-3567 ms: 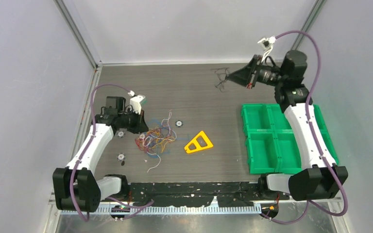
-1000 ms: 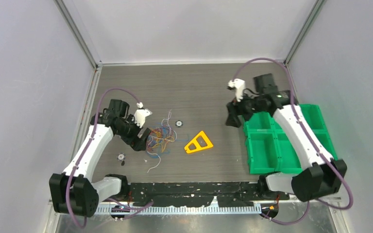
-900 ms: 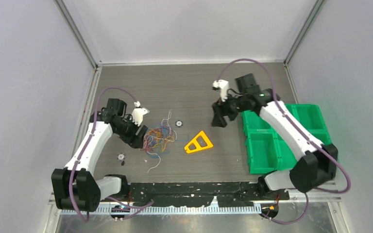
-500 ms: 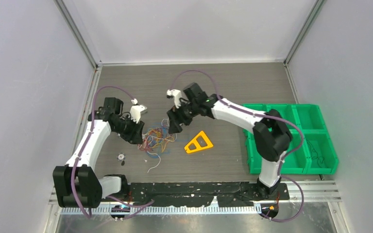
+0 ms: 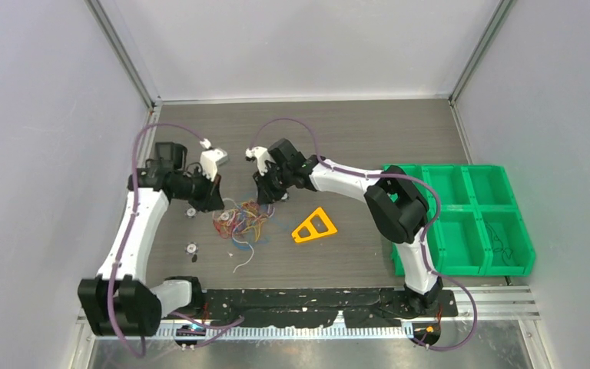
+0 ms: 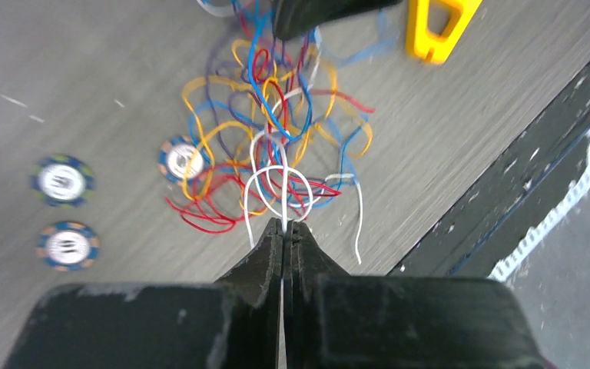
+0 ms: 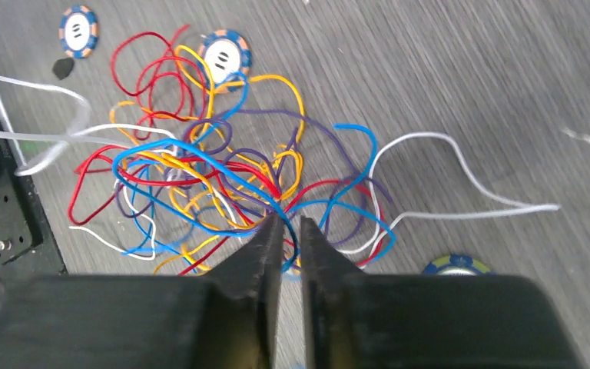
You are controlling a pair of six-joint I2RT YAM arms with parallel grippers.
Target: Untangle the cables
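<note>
a robotics lab cell. plain pale walls and aluminium posts enclose a grey tabletop, green parts bins at right.

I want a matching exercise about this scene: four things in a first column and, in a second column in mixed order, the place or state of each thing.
Column 1
1. left gripper
2. cables
3. yellow triangle
4. green bins

Column 2
a. at the right side of the table
b. a tangled bunch of many colours
c. shut on a white cable
d. lying flat, between the bunch and the bins

Pairs: 1-c, 2-b, 3-d, 4-a.
</note>
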